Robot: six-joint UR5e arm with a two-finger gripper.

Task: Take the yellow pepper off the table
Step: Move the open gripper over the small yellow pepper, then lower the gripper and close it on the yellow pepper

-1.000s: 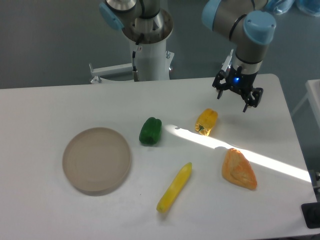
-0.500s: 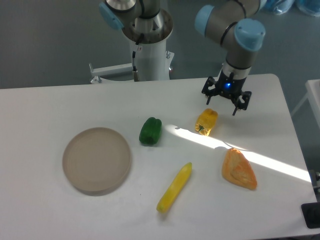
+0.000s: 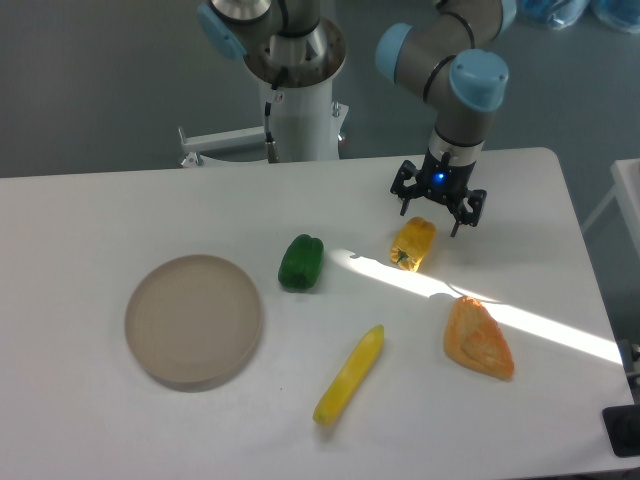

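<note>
White matte tabletop (image 3: 120, 210) with rounded corners, crossed by a sunlit streak, grey floor behind; yellow pepper (image 3: 412, 244) lying at right centre, gripper (image 3: 436, 206) just above its far end, jaws spread wide and empty; also green pepper (image 3: 300, 263), round plate (image 3: 194, 320), orange wedge (image 3: 477, 338).

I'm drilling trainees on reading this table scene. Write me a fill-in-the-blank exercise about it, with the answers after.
1. The gripper hovers with its fingers ____ just above the yellow pepper.
2. The green pepper lies between the yellow pepper and the round ____.
3. The long pale-yellow vegetable lies nearer the ____ edge of the table than the green pepper.
4. The orange wedge lies beside a strip of ____.

Answers: open; plate; front; sunlight
</note>
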